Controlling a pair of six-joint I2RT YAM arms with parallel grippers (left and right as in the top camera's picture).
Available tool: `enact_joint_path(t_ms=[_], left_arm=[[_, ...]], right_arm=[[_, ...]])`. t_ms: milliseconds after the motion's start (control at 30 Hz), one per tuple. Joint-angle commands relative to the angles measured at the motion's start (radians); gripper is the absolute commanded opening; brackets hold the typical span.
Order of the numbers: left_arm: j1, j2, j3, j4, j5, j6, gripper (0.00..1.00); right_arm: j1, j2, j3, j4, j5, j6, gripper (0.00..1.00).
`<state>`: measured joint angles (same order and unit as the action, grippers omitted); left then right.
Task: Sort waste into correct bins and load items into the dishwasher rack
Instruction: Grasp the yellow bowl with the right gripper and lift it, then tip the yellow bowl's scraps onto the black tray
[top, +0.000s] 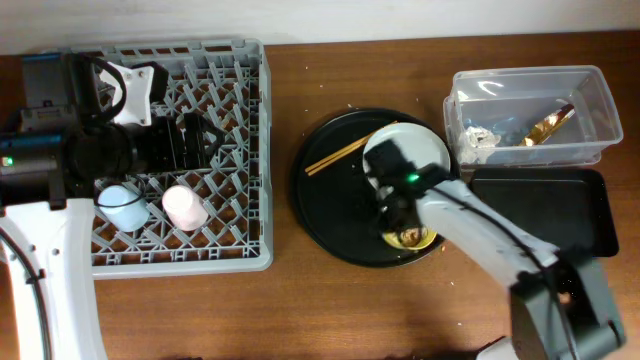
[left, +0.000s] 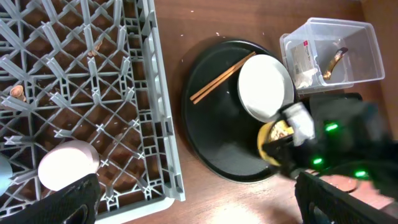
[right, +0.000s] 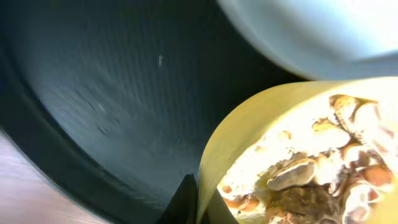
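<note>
My right gripper (top: 398, 216) is shut on the rim of the yellow bowl (top: 413, 238), which holds tan food scraps (right: 311, 174) and sits on the round black tray. The pale plate (top: 412, 152) and wooden chopsticks (top: 337, 156) lie on that tray too. The pink cup (top: 184, 207) and blue cup (top: 123, 206) stand in the grey dishwasher rack (top: 255, 150). My left gripper (left: 193, 199) is open and empty above the rack's middle. The clear tub (top: 600, 95) holds white tissue (top: 478, 140) and the gold wrapper (top: 548, 125). The shallow black tray (top: 560, 215) lies below the tub.
The large round black tray (top: 330, 215) lies at the table's middle, between rack and bins. My left arm's wrist is over the rack's far left part. Bare wooden table (top: 300, 310) runs along the front.
</note>
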<state>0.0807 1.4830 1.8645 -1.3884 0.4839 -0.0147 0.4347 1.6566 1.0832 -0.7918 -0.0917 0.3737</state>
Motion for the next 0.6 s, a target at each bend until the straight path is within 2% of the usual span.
enact_joint_path(t_ms=[0, 67, 167, 233, 300, 367, 433, 467, 567], left_arm=[[0.000, 0.000, 0.008, 0.003, 0.016, 0.020, 0.99], [0.000, 0.000, 0.008, 0.003, 0.017, 0.020, 0.99], [0.000, 0.000, 0.008, 0.003, 0.017, 0.020, 0.99], [0.000, 0.000, 0.008, 0.003, 0.016, 0.020, 0.99], [0.000, 0.000, 0.008, 0.003, 0.016, 0.020, 0.99], [0.000, 0.000, 0.008, 0.003, 0.017, 0.020, 0.99], [0.000, 0.000, 0.008, 0.003, 0.016, 0.020, 0.99], [0.000, 0.000, 0.008, 0.003, 0.016, 0.020, 0.99], [0.000, 0.000, 0.008, 0.003, 0.016, 0.020, 0.99]], right_arm=[[-0.220, -0.171, 0.072, 0.000, -0.188, 0.051, 0.04], [-0.406, -0.211, 0.072, -0.001, -0.303, -0.010, 0.04], [-0.700, -0.195, 0.072, 0.000, -0.552, -0.150, 0.04], [-0.889, -0.168, 0.051, 0.000, -0.676, -0.188, 0.04], [-1.048, -0.117, 0.011, 0.011, -0.935, -0.374, 0.04], [-1.114, -0.075, -0.014, 0.019, -1.034, -0.427, 0.04], [-1.173, -0.031, -0.034, 0.026, -1.247, -0.554, 0.04], [-1.217, -0.029, -0.036, 0.026, -1.266, -0.600, 0.04], [-1.254, -0.029, -0.040, 0.031, -1.254, -0.606, 0.04]])
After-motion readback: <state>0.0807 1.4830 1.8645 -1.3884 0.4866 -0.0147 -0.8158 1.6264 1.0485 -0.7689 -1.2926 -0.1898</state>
